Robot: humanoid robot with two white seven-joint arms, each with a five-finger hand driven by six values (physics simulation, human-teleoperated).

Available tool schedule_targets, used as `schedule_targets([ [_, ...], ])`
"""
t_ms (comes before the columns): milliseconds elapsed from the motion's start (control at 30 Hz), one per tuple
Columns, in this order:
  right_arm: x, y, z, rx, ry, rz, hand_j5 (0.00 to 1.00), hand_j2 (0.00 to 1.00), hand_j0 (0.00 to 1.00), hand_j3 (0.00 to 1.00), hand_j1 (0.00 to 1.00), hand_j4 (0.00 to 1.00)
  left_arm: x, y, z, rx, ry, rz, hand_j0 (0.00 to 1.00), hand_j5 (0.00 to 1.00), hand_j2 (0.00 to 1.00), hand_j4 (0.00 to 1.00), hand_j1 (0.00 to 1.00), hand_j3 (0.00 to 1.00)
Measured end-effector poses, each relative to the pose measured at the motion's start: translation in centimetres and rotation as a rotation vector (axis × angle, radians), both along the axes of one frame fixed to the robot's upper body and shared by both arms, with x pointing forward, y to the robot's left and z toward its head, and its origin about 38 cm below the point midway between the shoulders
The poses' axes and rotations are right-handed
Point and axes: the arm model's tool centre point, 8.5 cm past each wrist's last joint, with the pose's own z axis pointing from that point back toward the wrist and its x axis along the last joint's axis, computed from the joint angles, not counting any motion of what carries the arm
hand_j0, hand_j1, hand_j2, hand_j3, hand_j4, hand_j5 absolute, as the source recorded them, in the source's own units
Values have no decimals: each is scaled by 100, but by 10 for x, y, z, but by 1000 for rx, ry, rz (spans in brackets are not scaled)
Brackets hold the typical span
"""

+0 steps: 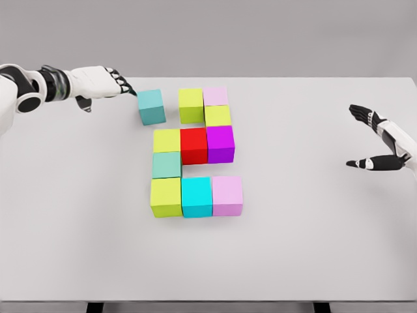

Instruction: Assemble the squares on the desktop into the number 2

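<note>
Coloured cubes sit mid-table in a block pattern. Top row: a lime cube (191, 105) and a pale pink cube (215, 96), with a yellow-green cube (217, 116) under the pink one. Middle row: yellow-green (167, 140), red (193, 145), magenta (220, 143). A teal-green cube (167, 165) sits below the left one. Bottom row: lime (166, 196), cyan (197, 196), pink (227, 195). A separate teal cube (151, 107) stands left of the top row, a small gap apart. My left hand (120, 83) reaches in from the left, fingertips just beside the teal cube's upper left corner, holding nothing. My right hand (371, 137) hovers open at the right.
The white table (313, 248) has wide bare areas at the front and on both sides of the cubes. Its front edge runs along the bottom of the view and its far edge lies just behind the top cubes.
</note>
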Motion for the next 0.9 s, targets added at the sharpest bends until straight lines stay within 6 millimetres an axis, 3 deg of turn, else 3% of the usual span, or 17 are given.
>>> schedule_targets([
  [333, 1, 5, -3, 8, 3, 8, 100, 100, 100, 100, 100, 100, -10, 26, 5, 36, -5, 7, 100, 100, 100, 100, 100, 100],
  [900, 0, 6, -3, 6, 4, 9, 100, 100, 100, 100, 100, 100, -20, 1, -10, 83, 23, -90, 100, 100, 100, 100, 100, 100],
])
